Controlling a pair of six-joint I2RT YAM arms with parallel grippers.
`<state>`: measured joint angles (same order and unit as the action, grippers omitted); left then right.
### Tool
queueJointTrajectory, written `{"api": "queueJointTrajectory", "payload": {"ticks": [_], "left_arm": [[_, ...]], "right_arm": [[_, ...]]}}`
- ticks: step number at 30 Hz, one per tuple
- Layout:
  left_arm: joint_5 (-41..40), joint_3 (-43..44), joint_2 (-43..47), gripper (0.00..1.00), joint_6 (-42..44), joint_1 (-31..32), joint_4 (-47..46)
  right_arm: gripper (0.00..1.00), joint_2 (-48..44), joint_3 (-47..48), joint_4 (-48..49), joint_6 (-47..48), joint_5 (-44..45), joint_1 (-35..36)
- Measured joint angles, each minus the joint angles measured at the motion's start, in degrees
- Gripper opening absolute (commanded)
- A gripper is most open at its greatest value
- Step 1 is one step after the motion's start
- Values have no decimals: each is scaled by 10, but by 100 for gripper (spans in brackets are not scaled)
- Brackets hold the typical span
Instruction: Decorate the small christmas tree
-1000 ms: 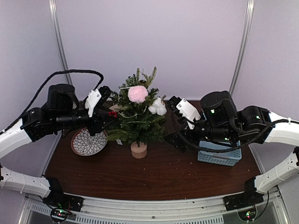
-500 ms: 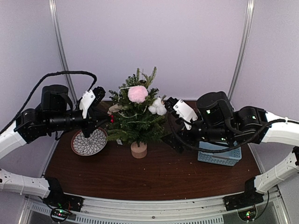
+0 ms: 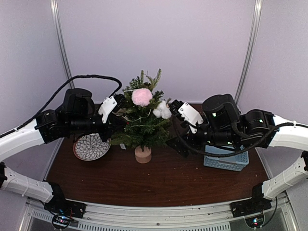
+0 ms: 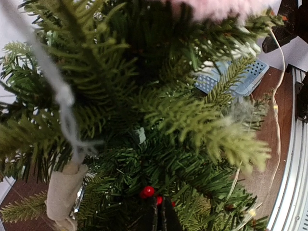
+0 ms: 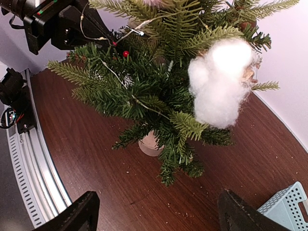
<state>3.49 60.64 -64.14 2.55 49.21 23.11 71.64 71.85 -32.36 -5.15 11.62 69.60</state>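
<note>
Two arms flank the tree (image 3: 142, 122) at the middle of the table (image 3: 159, 180). Left gripper (image 3: 120, 106) reaches level into its left branches, fingers pinched shut by some red berries (image 4: 147, 191). Right gripper (image 3: 174, 124) hovers just right of it, fingers spread wide.

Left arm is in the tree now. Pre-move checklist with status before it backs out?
1. small christmas tree upright on its stump: ok.
2. left end effector shut: ok.
3. Its tips free of the red berries: cannot tell; the berries sit right at them.
4. right end effector open and empty: ok.
5. pink pompom and white cotton puff seated on the tree: ok.
</note>
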Motion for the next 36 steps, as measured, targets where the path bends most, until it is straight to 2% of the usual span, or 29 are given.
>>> {"api": "queueJointTrajectory", "payload": {"ticks": [7,16,18,24,28,32,36], "left_arm": [[0,0,0,35,9,0,-4],[-5,0,34,47,11,0,22],[-8,0,40,48,14,0,34],[5,0,48,30,24,0,59],[23,0,51,27,28,0,61],[31,0,54,44,37,0,61],[30,4,54,53,42,0,70]], "right_arm": [[88,0,0,0,0,0,-1],[88,0,0,0,0,0,-2],[88,0,0,0,0,0,-2],[88,0,0,0,0,0,-2],[88,0,0,0,0,0,-2],[88,0,0,0,0,0,-2],[88,0,0,0,0,0,-2]]}}
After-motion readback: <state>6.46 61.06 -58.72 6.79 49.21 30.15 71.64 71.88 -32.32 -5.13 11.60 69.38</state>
